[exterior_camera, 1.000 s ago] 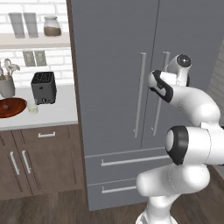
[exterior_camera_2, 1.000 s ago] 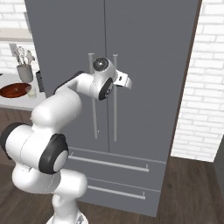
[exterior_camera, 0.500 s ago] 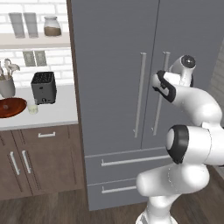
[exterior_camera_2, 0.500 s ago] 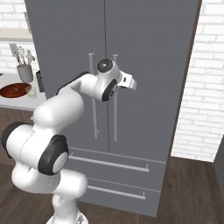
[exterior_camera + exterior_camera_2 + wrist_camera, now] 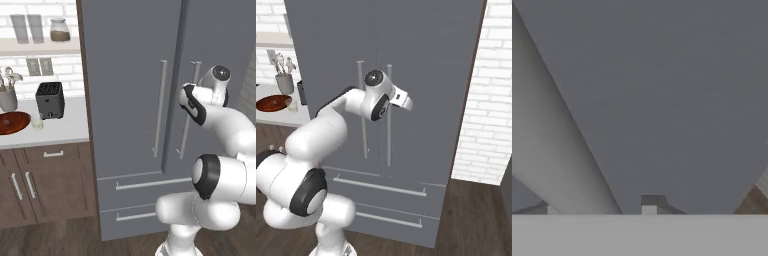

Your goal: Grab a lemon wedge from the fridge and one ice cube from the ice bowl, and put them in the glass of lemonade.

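**Fridge handle sits between parted fingers, right door slightly open**

Fridge (image 5: pixel 130 75) is where the gripper (image 5: pixel 599 207) works: seen from the hand, its two dark fingertips (image 5: pixel 652 202) stand apart with a pale, round handle (image 5: pixel 562 150) passing between them. One tip lies against the edge of the handle and the other stands clear of it, so the jaws are spread and nothing is pinched. Flat grey door fills the area behind the handle, with a sliver of wooden floor at one corner.

From the right base camera, the hand (image 5: pixel 405 101) points at the right-hand door, just beside the right one of the two long vertical handles, about halfway up its length. The white arm bends up from the base and across the front of the fridge. The left door looks closed from this side, though the right one is slightly ajar. The two drawers (image 5: pixel 145 185) below are shut.

Well apart to the left, a white counter (image 5: pixel 60 132) runs beside the fridge. The glass of lemonade (image 5: pixel 37 123) stands on it, just beside the ice bowl (image 5: pixel 12 122) and in front of a black toaster (image 5: pixel 49 100). A grey cup of utensils (image 5: pixel 7 97) stands behind the bowl. What the bowl holds is too small to make out. On the shelf above are two tall glasses (image 5: pixel 27 27) and a jar (image 5: pixel 60 30).
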